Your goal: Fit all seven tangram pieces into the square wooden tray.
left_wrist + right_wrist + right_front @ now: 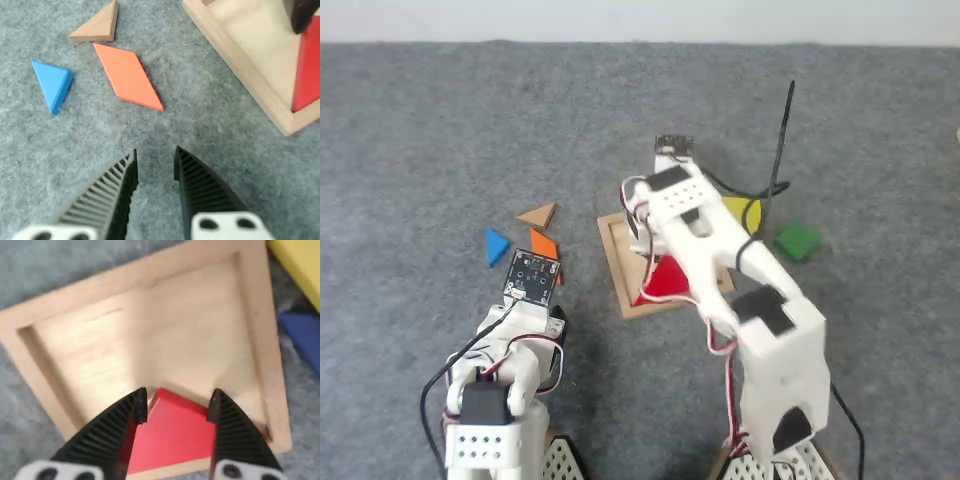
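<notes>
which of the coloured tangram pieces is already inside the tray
The red triangular piece: it lies in a corner of the square wooden tray, while the orange parallelogram, blue triangle and plain wooden triangle lie on the grey carpet outside.

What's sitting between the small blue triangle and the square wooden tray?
The flat orange parallelogram piece lies between the small blue triangle and the square wooden tray, seen in the left wrist view.
</notes>
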Controlling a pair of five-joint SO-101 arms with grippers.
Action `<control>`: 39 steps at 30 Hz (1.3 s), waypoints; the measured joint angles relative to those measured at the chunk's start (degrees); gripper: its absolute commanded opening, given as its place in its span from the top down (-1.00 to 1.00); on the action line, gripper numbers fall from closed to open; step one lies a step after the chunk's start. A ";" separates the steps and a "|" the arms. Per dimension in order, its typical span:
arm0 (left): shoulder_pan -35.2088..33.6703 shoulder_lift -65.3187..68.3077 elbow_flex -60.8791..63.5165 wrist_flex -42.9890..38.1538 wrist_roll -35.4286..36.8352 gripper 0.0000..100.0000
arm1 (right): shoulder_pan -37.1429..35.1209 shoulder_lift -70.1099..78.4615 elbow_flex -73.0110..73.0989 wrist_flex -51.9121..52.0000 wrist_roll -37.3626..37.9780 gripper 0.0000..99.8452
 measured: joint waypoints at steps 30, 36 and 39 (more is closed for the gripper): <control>0.00 0.00 0.00 0.00 0.00 0.76 | 23.38 -30.33 26.55 -16.09 50.37 0.32; 0.00 0.00 0.00 0.00 0.00 0.76 | 19.69 -24.79 26.29 -18.81 55.03 0.31; 0.00 0.00 0.00 0.00 0.00 0.76 | 19.78 -22.59 25.67 -20.04 58.46 0.31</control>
